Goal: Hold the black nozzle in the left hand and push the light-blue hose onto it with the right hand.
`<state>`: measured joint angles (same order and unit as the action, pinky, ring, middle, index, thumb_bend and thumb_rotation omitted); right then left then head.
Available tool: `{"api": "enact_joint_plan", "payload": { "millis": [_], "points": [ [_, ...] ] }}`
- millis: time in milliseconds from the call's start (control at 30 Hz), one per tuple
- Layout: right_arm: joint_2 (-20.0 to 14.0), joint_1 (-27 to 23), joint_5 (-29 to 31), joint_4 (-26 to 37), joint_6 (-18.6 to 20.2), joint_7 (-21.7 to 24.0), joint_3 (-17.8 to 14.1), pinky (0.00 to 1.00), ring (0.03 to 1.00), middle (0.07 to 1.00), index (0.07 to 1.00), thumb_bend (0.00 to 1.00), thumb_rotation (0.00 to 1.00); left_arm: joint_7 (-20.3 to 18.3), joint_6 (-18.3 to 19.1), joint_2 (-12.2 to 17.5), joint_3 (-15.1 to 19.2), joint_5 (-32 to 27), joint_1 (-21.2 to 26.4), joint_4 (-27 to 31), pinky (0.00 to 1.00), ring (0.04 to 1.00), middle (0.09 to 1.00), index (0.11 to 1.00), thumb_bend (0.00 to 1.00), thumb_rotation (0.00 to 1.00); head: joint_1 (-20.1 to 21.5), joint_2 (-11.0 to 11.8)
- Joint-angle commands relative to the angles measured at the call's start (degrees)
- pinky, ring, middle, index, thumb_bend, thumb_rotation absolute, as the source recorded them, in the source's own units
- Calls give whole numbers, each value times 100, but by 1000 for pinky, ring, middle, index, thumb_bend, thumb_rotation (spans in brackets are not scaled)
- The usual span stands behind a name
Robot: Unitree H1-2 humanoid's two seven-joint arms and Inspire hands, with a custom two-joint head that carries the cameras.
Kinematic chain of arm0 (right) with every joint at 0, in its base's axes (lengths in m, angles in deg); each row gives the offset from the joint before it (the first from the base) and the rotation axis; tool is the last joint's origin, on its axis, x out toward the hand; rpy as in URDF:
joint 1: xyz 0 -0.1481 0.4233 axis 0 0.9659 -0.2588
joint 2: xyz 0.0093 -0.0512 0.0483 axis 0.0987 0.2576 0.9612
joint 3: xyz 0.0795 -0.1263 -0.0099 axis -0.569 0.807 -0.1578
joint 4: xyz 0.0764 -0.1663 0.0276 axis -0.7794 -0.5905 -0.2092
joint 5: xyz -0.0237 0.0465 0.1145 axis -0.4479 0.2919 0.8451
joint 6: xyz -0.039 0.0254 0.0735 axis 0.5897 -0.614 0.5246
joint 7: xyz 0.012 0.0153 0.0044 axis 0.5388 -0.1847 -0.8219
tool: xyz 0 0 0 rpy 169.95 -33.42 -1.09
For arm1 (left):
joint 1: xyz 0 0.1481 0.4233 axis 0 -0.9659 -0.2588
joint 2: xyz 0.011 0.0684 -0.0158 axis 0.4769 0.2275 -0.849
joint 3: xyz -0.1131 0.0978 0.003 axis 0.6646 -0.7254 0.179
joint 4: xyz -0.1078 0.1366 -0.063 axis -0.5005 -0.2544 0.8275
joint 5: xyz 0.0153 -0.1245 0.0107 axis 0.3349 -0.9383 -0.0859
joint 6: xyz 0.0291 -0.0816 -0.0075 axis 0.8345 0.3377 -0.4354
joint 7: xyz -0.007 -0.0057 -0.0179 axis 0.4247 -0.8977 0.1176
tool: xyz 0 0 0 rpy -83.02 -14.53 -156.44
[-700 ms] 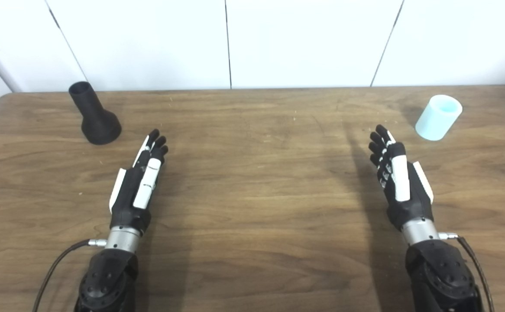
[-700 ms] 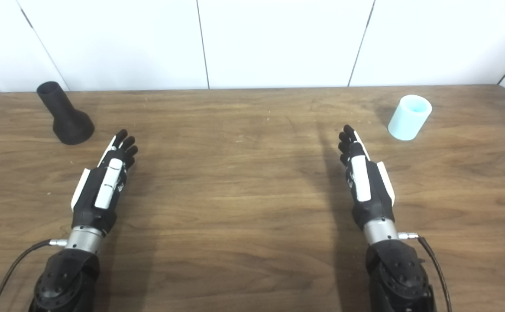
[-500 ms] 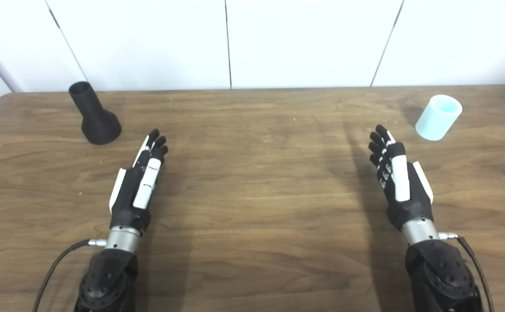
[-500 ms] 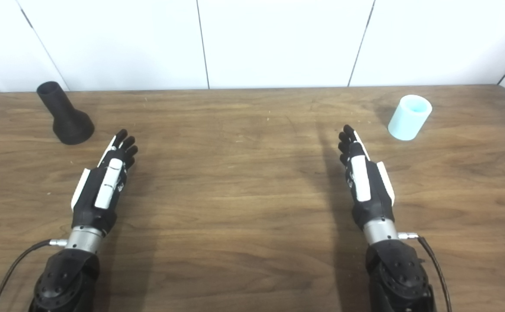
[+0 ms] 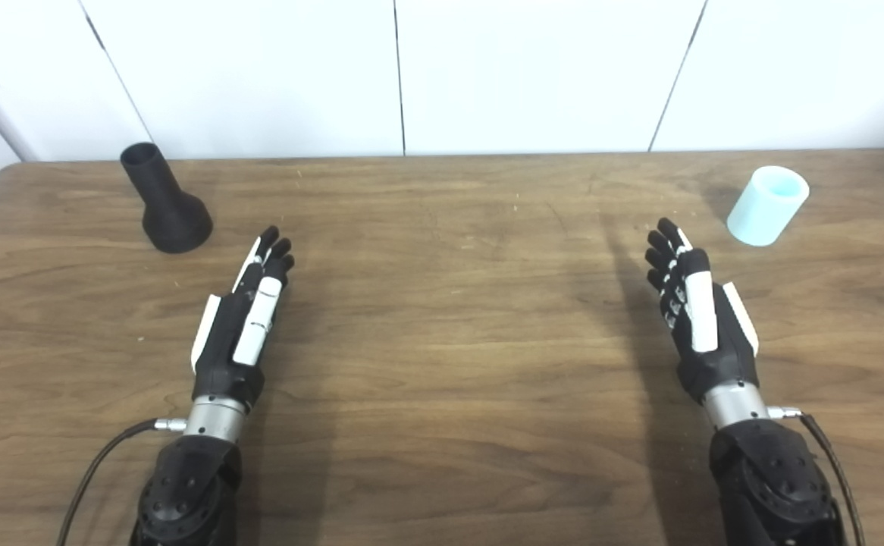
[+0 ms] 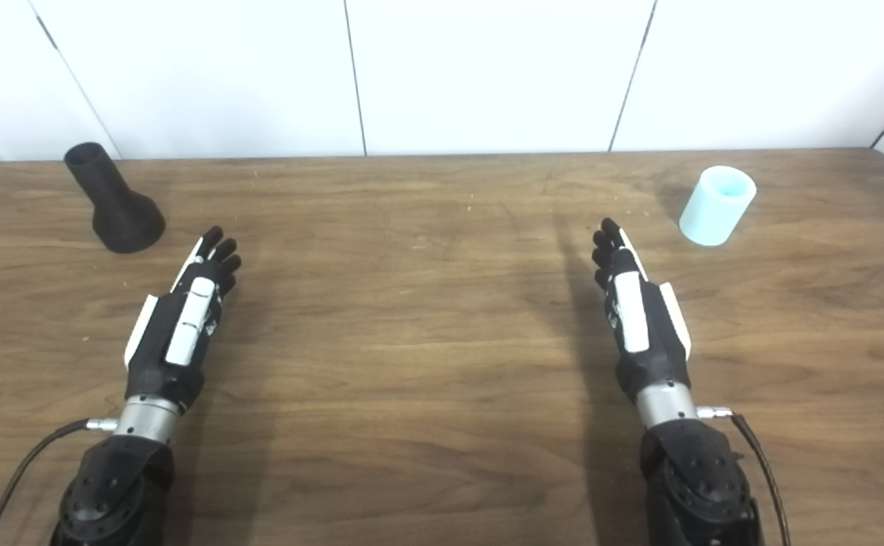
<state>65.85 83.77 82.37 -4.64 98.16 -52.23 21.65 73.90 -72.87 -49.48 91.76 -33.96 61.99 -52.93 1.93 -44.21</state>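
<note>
- Brown wood-grain table [image 5: 442, 341] fills the scene, with a white panelled wall [image 5: 442, 76] behind its far edge.
- The black nozzle [image 5: 164, 201] stands on the table near its far left corner, wide base down, narrow open end up, leaning slightly left.
- The light-blue hose [image 5: 766, 205], a short open tube, stands on the table near its far right corner.
- The left hand [image 5: 243, 318] hovers over the table's left half, fingers straight and held together, holding nothing, near the nozzle but not touching.
- The right hand [image 5: 696, 311] hovers over the table's right half, fingers likewise straight, empty, just short of the hose.
</note>
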Motion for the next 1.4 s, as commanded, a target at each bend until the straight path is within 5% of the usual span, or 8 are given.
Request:
{"api": "enact_joint_plan", "payload": {
  "millis": [0, 400, 833, 1367],
  "points": [
    [-13, -149, 15, 190, -188, 13, -34, 982, 984, 966, 974, 572, 1000, 13, -128, 42, 4, -1, 157, 100, 1000, 961, 958, 934, 467, 845, -11, 12],
    [-131, 18, 140, 123, -394, 110, -131, 999, 990, 971, 976, 559, 1000, 143, -199, -134, -140, 259, 30, 117, 985, 955, 948, 930, 446, 834, -787, 508],
    [-355, 125, 328, -639, -1081, 313, -397, 978, 966, 964, 961, 558, 1000, 146, -719, -349, -425, 346, -25, -292, 999, 984, 970, 955, 435, 836, -1857, 1449],
    [-576, 69, 548, -1322, -1665, 646, -458, 1000, 994, 999, 991, 592, 1000, 243, -1161, -474, -539, 472, 17, -819, 1000, 1000, 980, 970, 447, 836, -2013, 1885]
  ]
}}
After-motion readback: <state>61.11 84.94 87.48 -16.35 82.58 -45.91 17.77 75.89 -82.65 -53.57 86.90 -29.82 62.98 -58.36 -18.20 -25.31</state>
